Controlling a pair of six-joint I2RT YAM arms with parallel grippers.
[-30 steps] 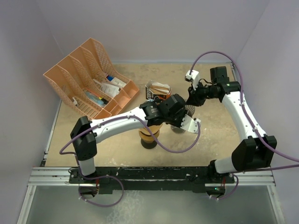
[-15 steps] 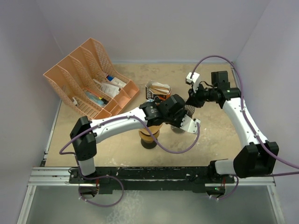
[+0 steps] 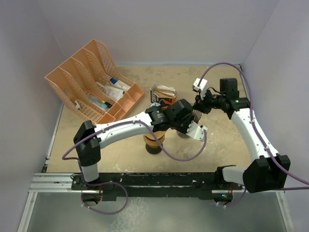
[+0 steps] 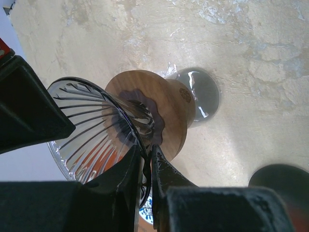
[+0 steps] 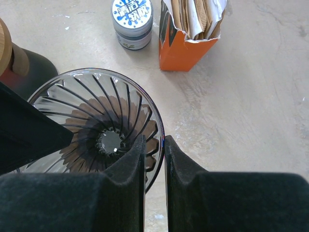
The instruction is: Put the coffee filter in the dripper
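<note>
The glass ribbed dripper (image 5: 104,125) with its wooden collar (image 4: 164,104) is held off the table between both arms. My left gripper (image 4: 147,150) is shut on its rim from one side. My right gripper (image 5: 153,145) has its fingers closed over the opposite rim, one inside and one outside. The dripper's cone is empty. The brown paper coffee filters (image 5: 193,17) stand in an open orange box (image 5: 186,53) beyond the dripper, also seen in the top view (image 3: 163,92). In the top view both grippers meet at the table's middle, where the dripper (image 3: 194,115) is mostly hidden.
A small tin with a blue and white lid (image 5: 132,17) stands beside the filter box. A brown wooden-topped vessel (image 3: 154,141) sits under the left forearm. An orange desk organiser (image 3: 94,82) with packets fills the back left corner.
The right arm has swung its elbow outward and its gripper has turned a little at the dripper's rim. The left arm has barely moved.
</note>
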